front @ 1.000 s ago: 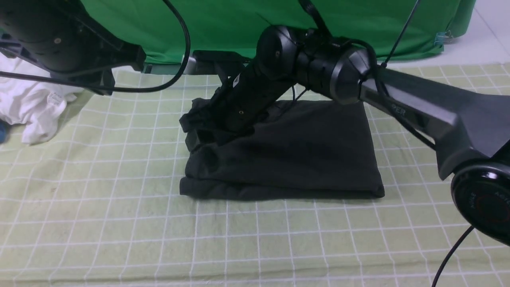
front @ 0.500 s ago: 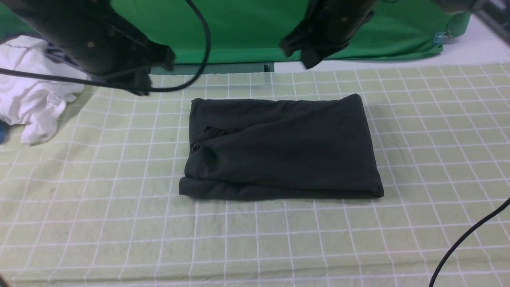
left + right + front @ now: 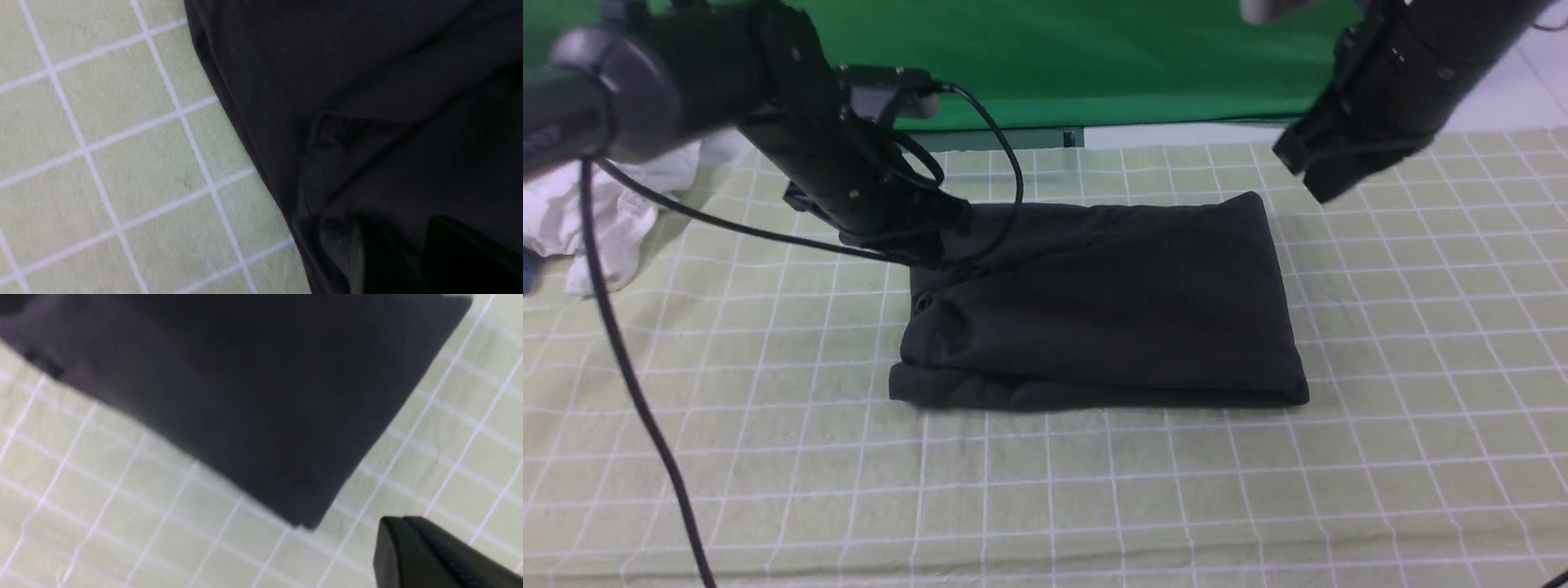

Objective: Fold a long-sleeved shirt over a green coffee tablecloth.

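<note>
The green coffee tablecloth point(image 3: 768, 457) covers the whole table, and the long-sleeved shirt point(image 3: 1111, 310) lies on its middle as a folded rectangle, its long axis running left to right. The left gripper point(image 3: 931, 237) is low over the shirt's far left corner; its fingers stand a little apart in the left wrist view, with nothing clearly pinched. The right gripper point(image 3: 1311, 171) is closed and empty, above the far right corner. To smooth the puckered left edge, press gently without dragging the layers.

A crumpled white garment point(image 3: 600, 216) lies at the far left, and a bright green backdrop point(image 3: 1094, 57) hangs behind.
</note>
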### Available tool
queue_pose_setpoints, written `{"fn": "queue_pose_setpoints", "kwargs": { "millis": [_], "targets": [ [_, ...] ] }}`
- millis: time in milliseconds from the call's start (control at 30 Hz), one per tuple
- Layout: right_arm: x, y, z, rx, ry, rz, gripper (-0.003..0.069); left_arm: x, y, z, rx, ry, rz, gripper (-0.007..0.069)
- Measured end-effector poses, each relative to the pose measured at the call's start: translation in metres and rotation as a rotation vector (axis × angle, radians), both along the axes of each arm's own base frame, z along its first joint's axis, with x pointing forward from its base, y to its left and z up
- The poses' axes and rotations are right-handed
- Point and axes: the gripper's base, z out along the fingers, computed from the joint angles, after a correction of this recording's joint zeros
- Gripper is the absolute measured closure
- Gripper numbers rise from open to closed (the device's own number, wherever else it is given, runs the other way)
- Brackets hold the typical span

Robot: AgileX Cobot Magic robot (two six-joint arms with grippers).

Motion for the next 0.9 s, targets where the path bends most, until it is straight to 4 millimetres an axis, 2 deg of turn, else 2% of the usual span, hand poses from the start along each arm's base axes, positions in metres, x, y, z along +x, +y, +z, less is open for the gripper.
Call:
{"fn": "queue_pose_setpoints", "kwargs": {
  "millis": [100,233,400,567,767,900],
  "targets": [
    [-0.010,-0.004,-0.002,-0.002,0.004,0.000,0.0664,0.009,-0.002,-0.016,-0.006,-0.018,-0.002,0.0302],
    [-0.016,-0.007,-0.006,-0.005,0.011,-0.001,0.0664,0.011,-0.007,-0.030,-0.007,0.007,-0.020,0.0205],
    [-0.017,-0.007,-0.006,-0.003,0.006,-0.001,0.0664,0.011,-0.009,-0.039,-0.016,0.041,-0.017,0.0182],
    [-0.017,-0.007,-0.006,-0.001,0.002,-0.002,0.0664,0.006,-0.009,-0.043,-0.012,0.099,-0.030,0.0250],
    [-0.017,-0.007,-0.006,0.000,0.000,-0.003,0.0662,0.005,-0.007,-0.045,0.008,0.112,-0.042,0.0487],
    [-0.017,-0.007,-0.006,0.001,0.000,-0.003,0.0662,0.007,-0.007,-0.045,0.013,0.096,-0.041,0.0582]
  ]
}}
